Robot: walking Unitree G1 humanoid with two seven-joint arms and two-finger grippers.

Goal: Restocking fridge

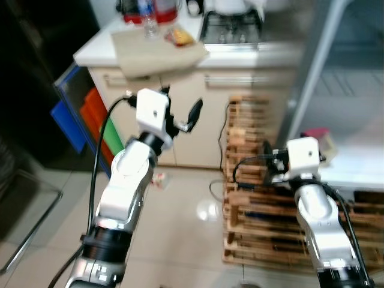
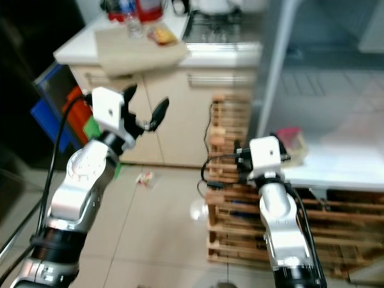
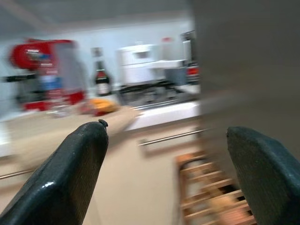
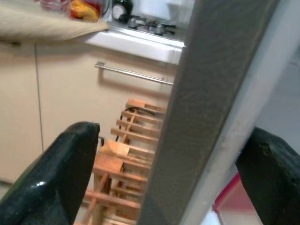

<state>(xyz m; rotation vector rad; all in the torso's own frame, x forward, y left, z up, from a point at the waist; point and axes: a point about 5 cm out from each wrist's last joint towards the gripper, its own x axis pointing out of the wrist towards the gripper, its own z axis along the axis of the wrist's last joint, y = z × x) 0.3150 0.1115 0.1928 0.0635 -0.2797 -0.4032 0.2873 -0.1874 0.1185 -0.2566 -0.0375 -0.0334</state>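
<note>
The right gripper (image 4: 164, 154) has its fingers spread wide and empty, one on each side of the edge of the fridge door (image 4: 211, 98), which runs as a tall grey strip, tilted in the wrist view, between the two black pads. That edge's long axis stands upright, so the fingers straddle it across its thin side; I judge a close here would pinch the door edge, and the right arm is plainly the nearer one to the fridge. The left gripper (image 1: 183, 117) is raised, its fingers also wide and holding nothing, aimed toward the bench (image 1: 240, 54). On that bench, well apart from both arms, stand a water bottle (image 1: 148, 15), what looks like a yellow packet (image 1: 179, 37) (the blur makes this unsure) and a beige cloth (image 1: 157, 51). A wooden rack (image 1: 252, 186) sits on the floor beside the open fridge
</note>
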